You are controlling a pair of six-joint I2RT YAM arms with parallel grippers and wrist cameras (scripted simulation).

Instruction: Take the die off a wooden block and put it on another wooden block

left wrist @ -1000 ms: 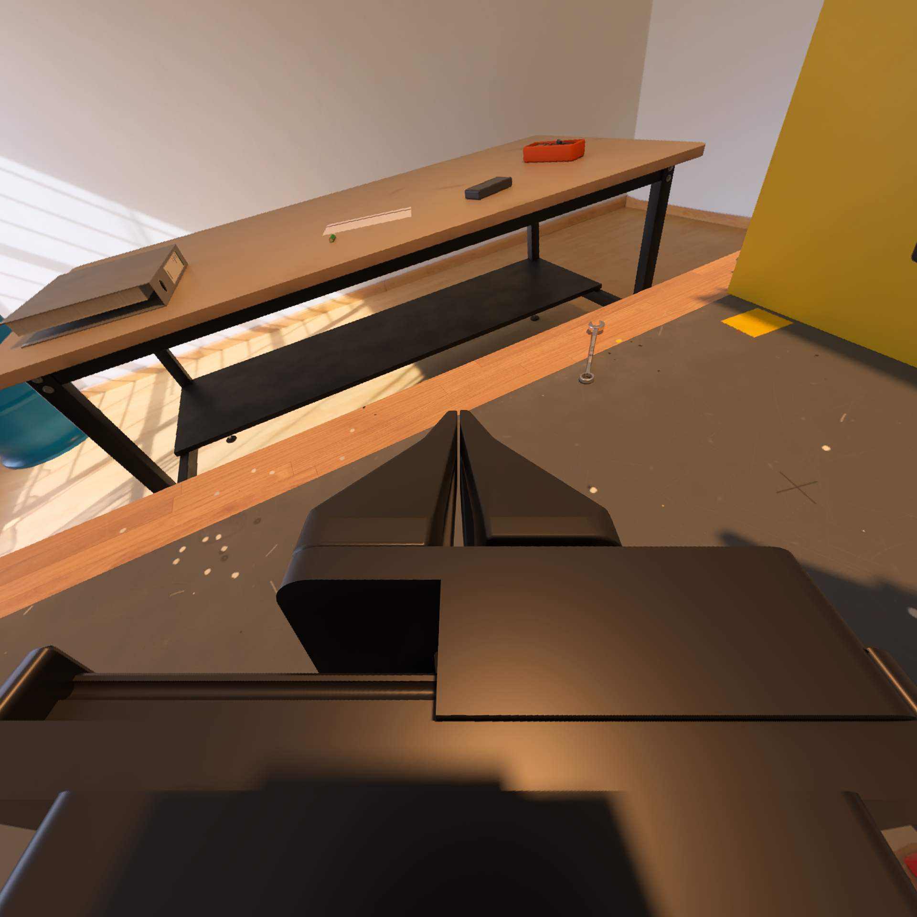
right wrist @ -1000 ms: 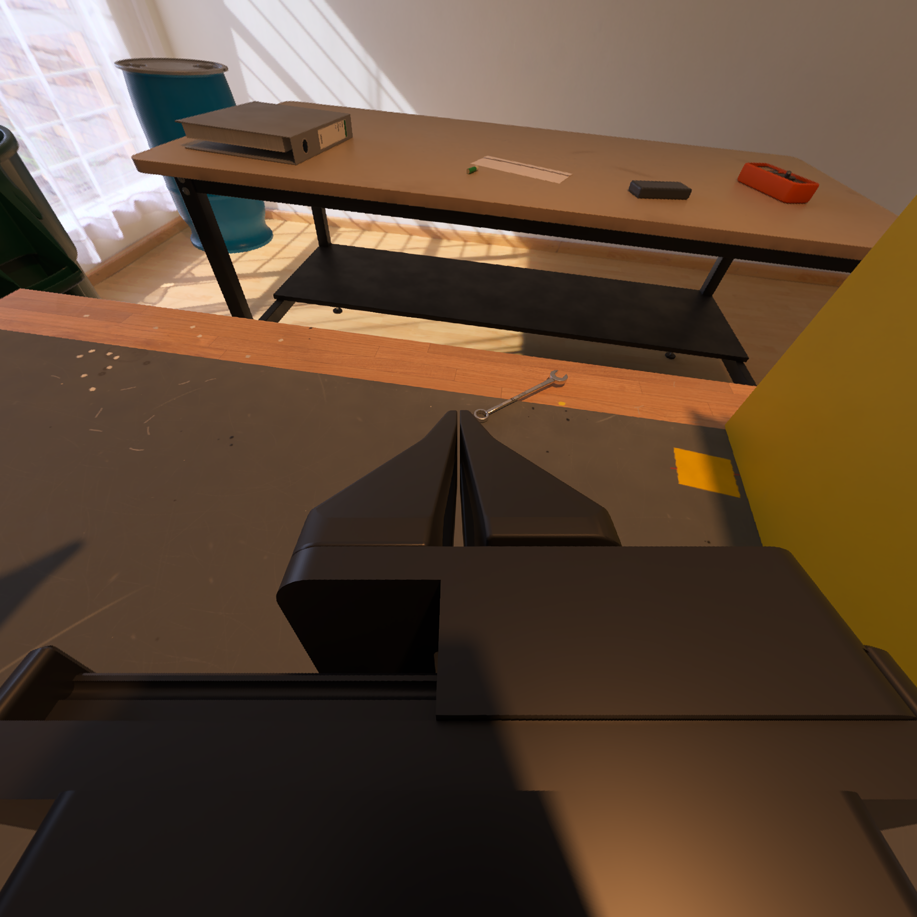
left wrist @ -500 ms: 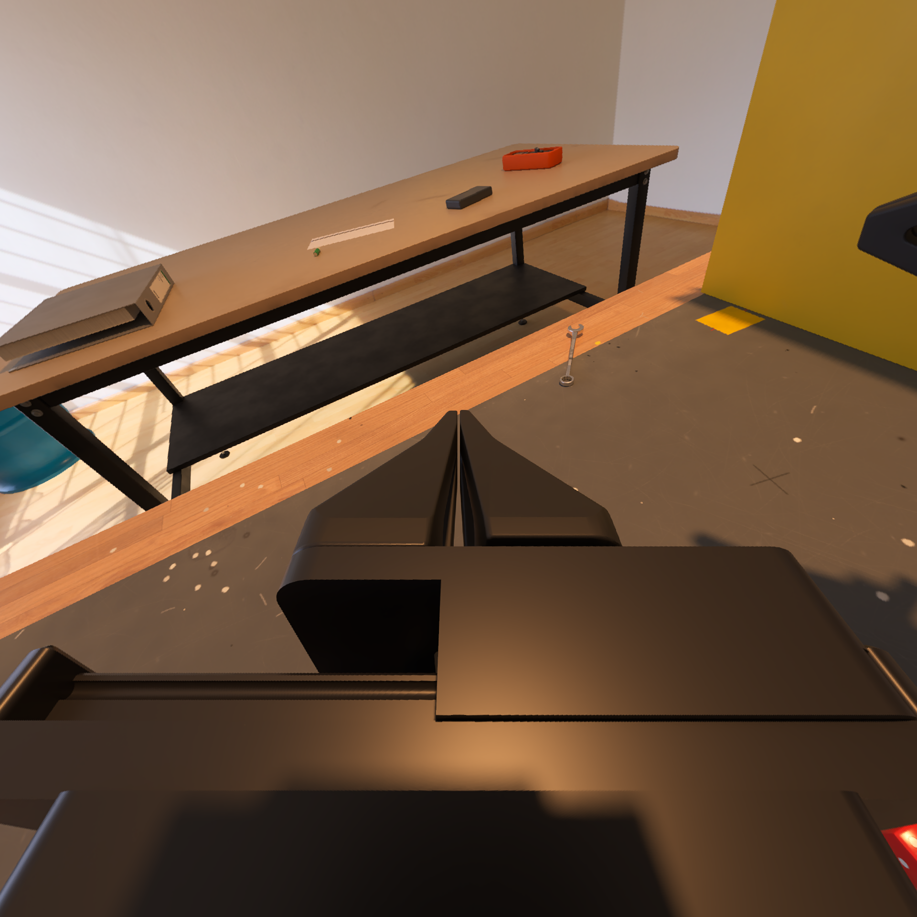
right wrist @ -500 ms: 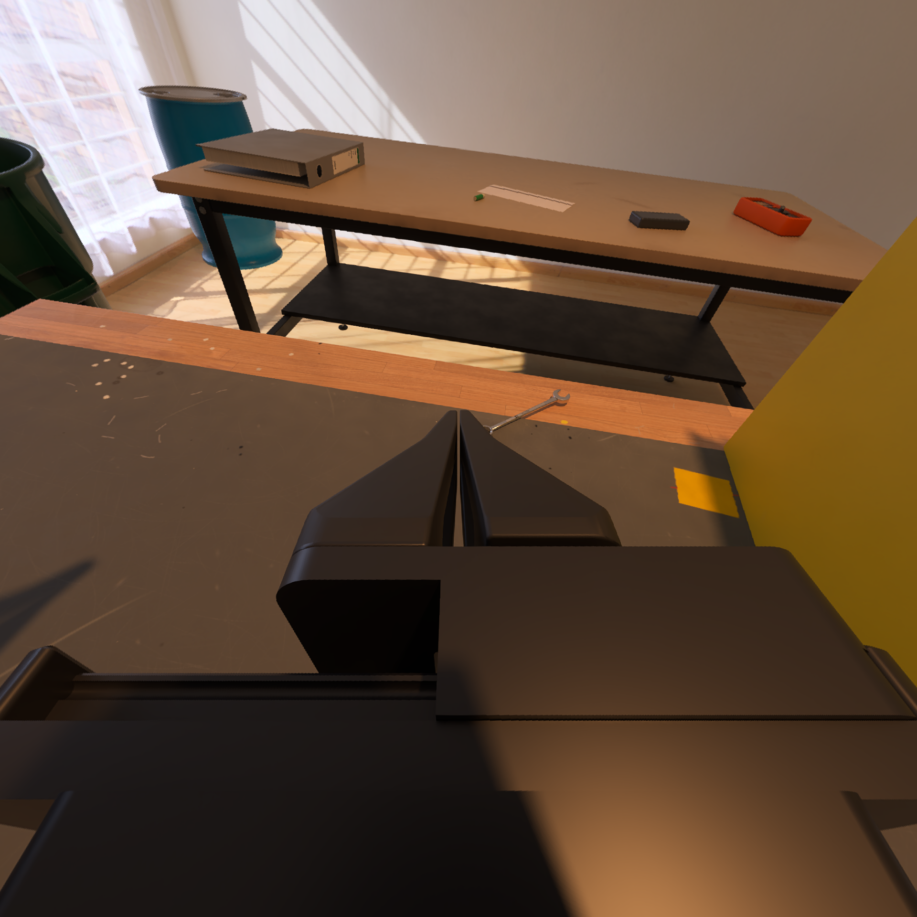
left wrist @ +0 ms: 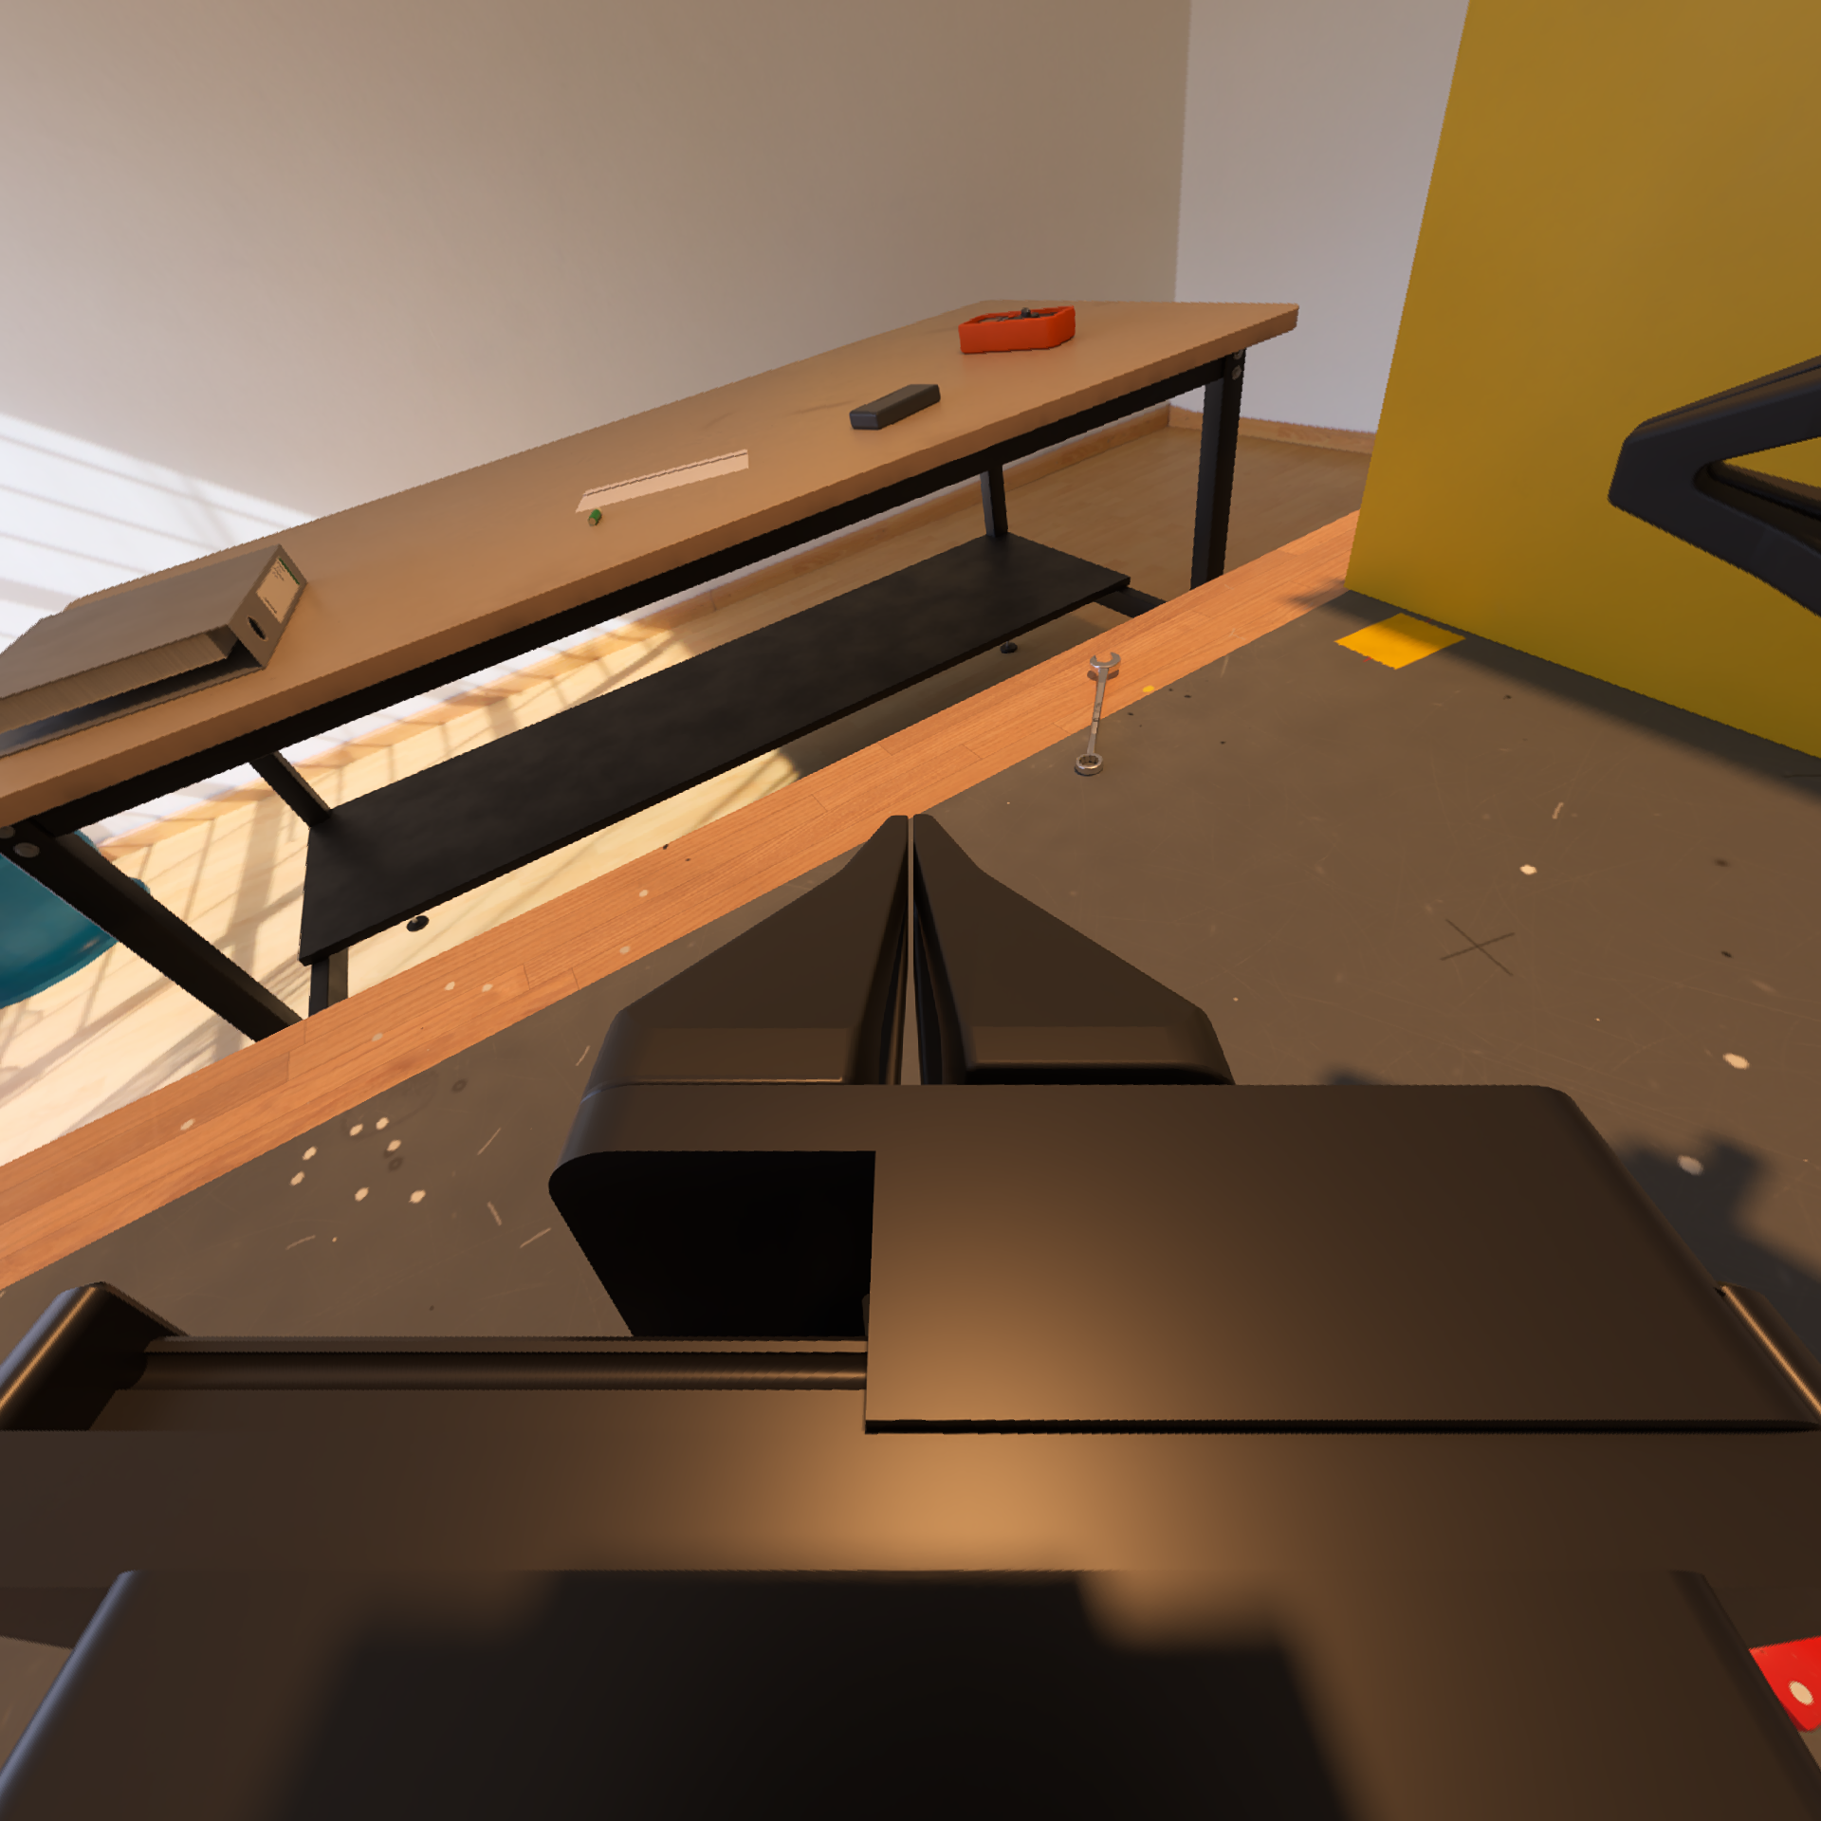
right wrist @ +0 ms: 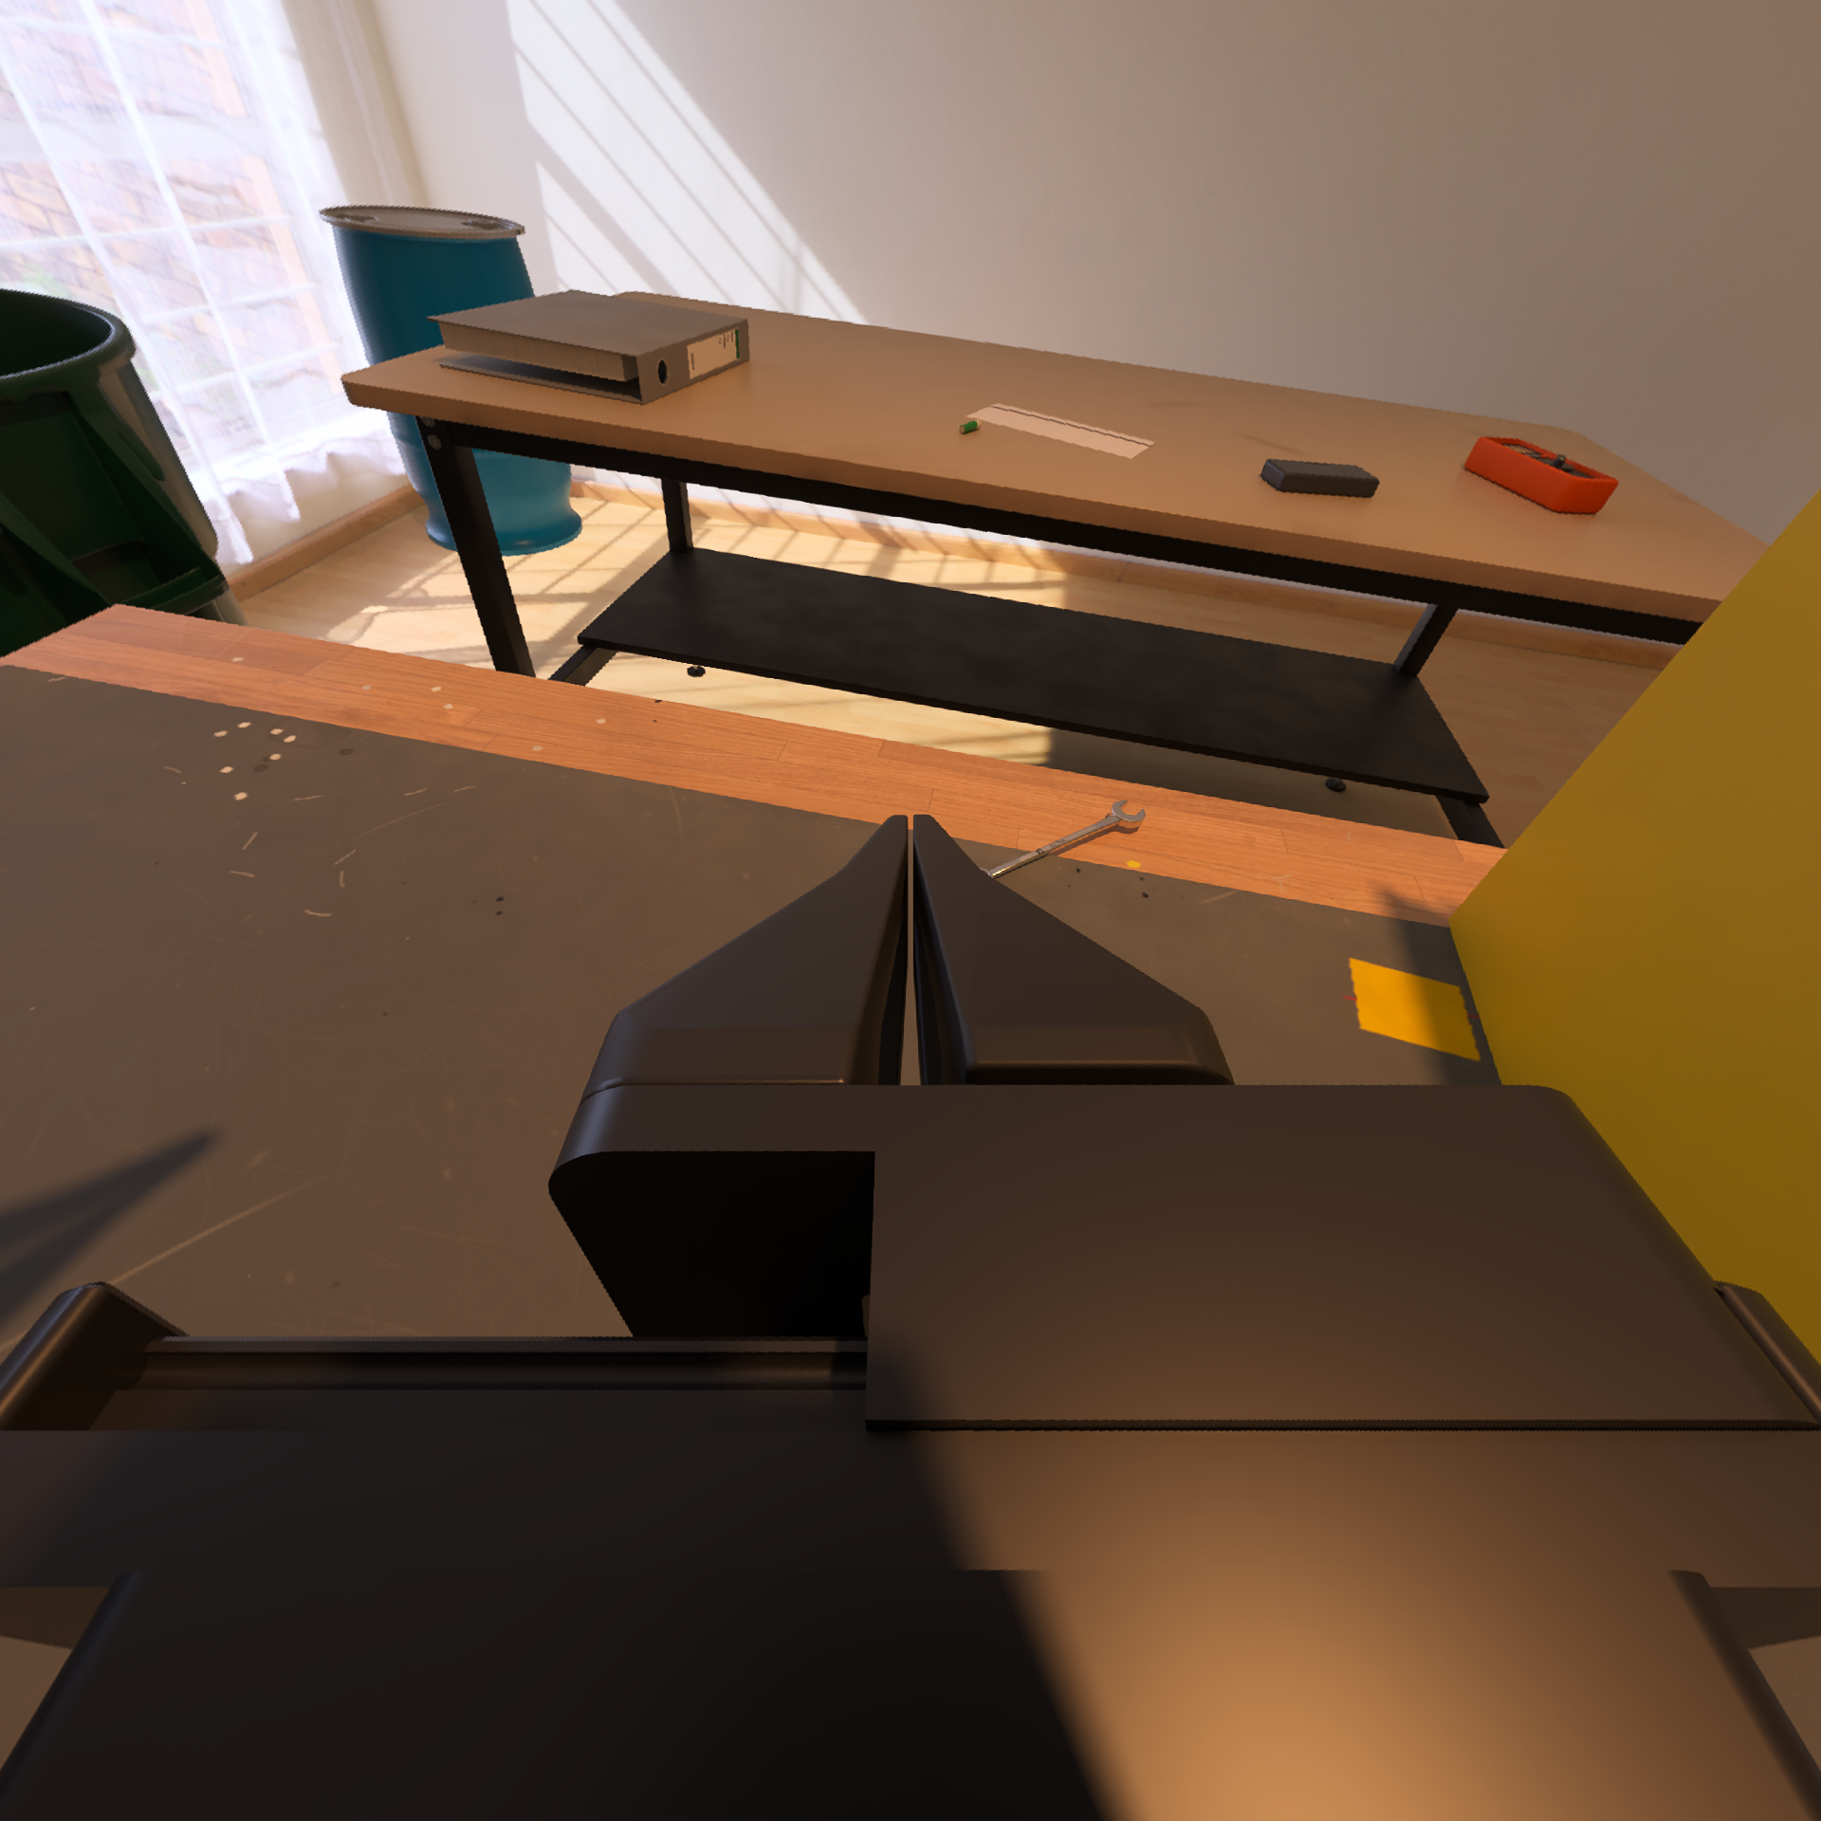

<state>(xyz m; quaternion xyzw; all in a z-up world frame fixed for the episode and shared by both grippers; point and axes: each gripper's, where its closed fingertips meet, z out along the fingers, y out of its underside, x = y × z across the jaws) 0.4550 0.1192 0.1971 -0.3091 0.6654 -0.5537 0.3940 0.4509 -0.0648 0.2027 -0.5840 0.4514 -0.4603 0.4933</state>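
Observation:
A red die [left wrist: 1795, 1687] with a white pip shows only as a corner at the bottom right edge of the left wrist view, mostly hidden behind my left gripper's body. No wooden block is in view. My left gripper [left wrist: 909, 830] is shut and empty above the dark work mat [left wrist: 1380, 985]. My right gripper [right wrist: 909, 830] is shut and empty above the same mat [right wrist: 394, 985]. Part of the right gripper [left wrist: 1719, 473] also shows at the right edge of the left wrist view.
A small wrench [left wrist: 1096, 714] lies at the mat's far edge, also in the right wrist view [right wrist: 1069, 840]. A yellow panel [left wrist: 1596, 296] stands to the right, with a yellow patch [right wrist: 1414, 1007] by it. A long table [right wrist: 1084, 473] stands behind, with a blue barrel [right wrist: 443, 325] and a dark bin [right wrist: 69, 463].
The left view has swung: more of the right gripper shows at its right edge. The right view has shifted, with the far table lower. Both grippers stay shut.

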